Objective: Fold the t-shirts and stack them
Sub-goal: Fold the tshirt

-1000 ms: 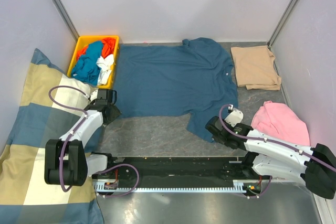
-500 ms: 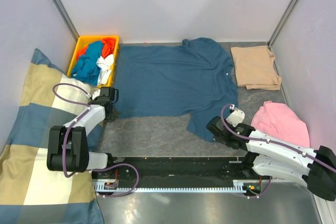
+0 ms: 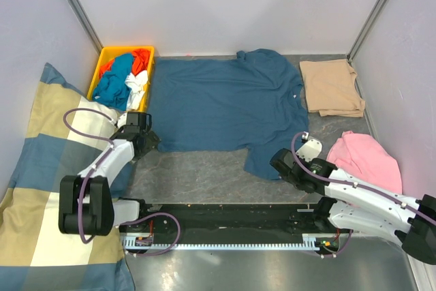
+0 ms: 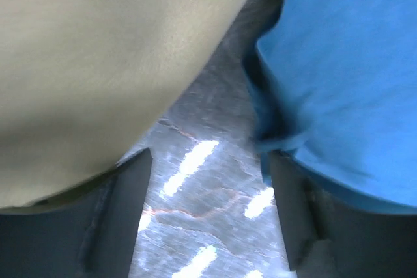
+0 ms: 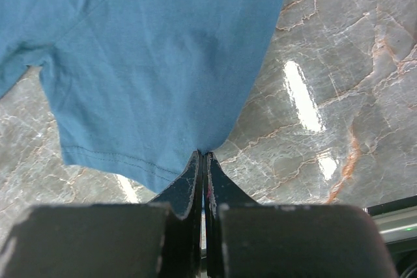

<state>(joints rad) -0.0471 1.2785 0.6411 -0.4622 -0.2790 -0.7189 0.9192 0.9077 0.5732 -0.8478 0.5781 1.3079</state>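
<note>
A large teal-blue t-shirt (image 3: 225, 107) lies spread flat on the marble table. A folded tan t-shirt (image 3: 332, 86) sits at the back right. My left gripper (image 3: 148, 140) is open at the teal shirt's near-left corner. In the left wrist view the left gripper (image 4: 210, 161) has only bare table between its fingers, with the shirt's hem (image 4: 345, 76) beside the right finger. My right gripper (image 3: 276, 164) is at the shirt's near-right sleeve. In the right wrist view the right gripper (image 5: 202, 154) is shut on the edge of the teal cloth (image 5: 163, 50).
A big checked cushion (image 3: 48, 168) fills the left side, right against the left arm, and shows as beige (image 4: 98, 63) in the left wrist view. A yellow bin (image 3: 107, 54) of mixed clothes stands back left. A pink garment (image 3: 364, 158) lies near right. Walls close three sides.
The left gripper was shut half a second ago and now stands open, a little nearer and to the right. The right gripper has risen slightly, holding the sleeve.
</note>
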